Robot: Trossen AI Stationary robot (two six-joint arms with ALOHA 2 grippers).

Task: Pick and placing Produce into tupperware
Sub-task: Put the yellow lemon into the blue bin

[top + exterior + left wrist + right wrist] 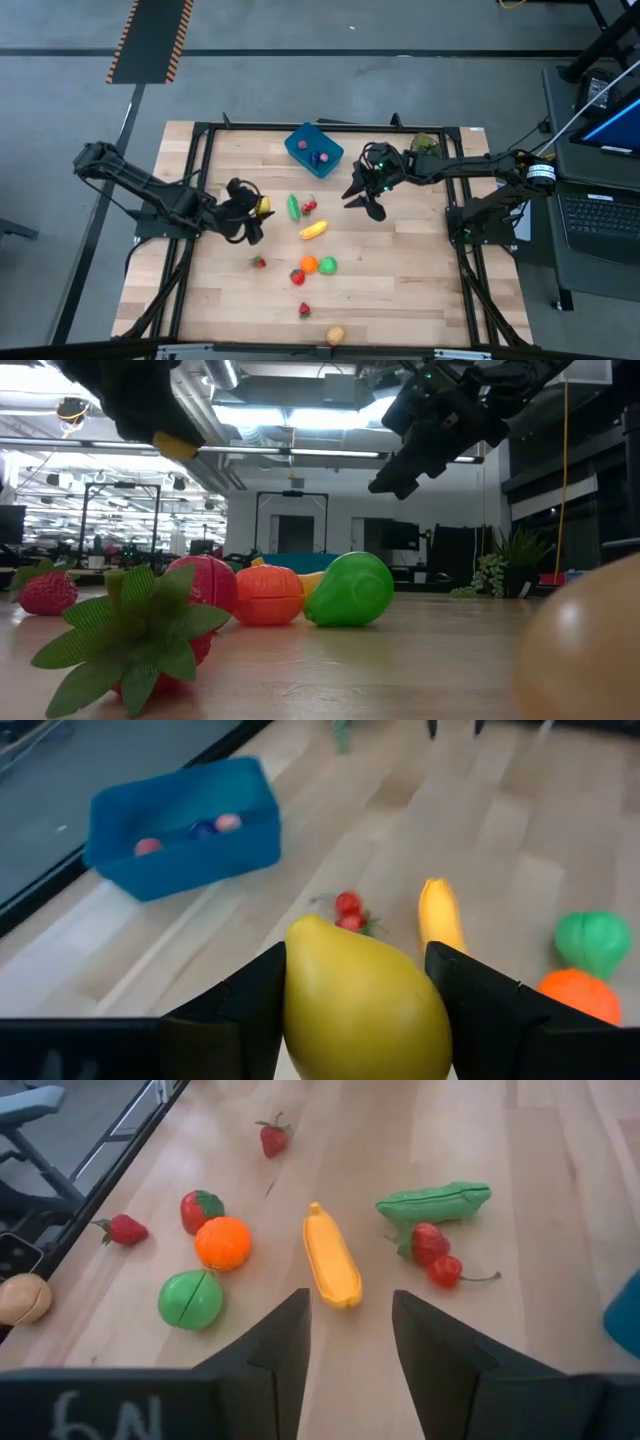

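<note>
The blue tupperware [313,148] stands at the table's far middle with a few small pieces inside; it also shows in the left wrist view [180,825]. My left gripper [255,210] is left of centre, shut on a yellow lemon [365,1005]. My right gripper [365,200] hangs open and holds nothing, right of the tupperware. Below it lie a yellow banana [332,1258], a green pea pod [433,1202] and red cherries [437,1252]. An orange [222,1242], a green fruit [190,1300], strawberries [273,1137] and a tan piece [335,335] lie nearer the front. My left gripper pinches the lemon by its two opposite sides [300,995] between its two fingers [250,1005]. The fingers come from the table's left, slanting down. The lemon is lifted clear of the table, showing high up in the low view [176,446].
A grey-green plant sprig [425,143] sits at the far right corner. Dark frame rails [205,140] run along the table's edges. Bare wood lies between the tupperware and the loose produce. A laptop [600,215] stands off the table to the right.
</note>
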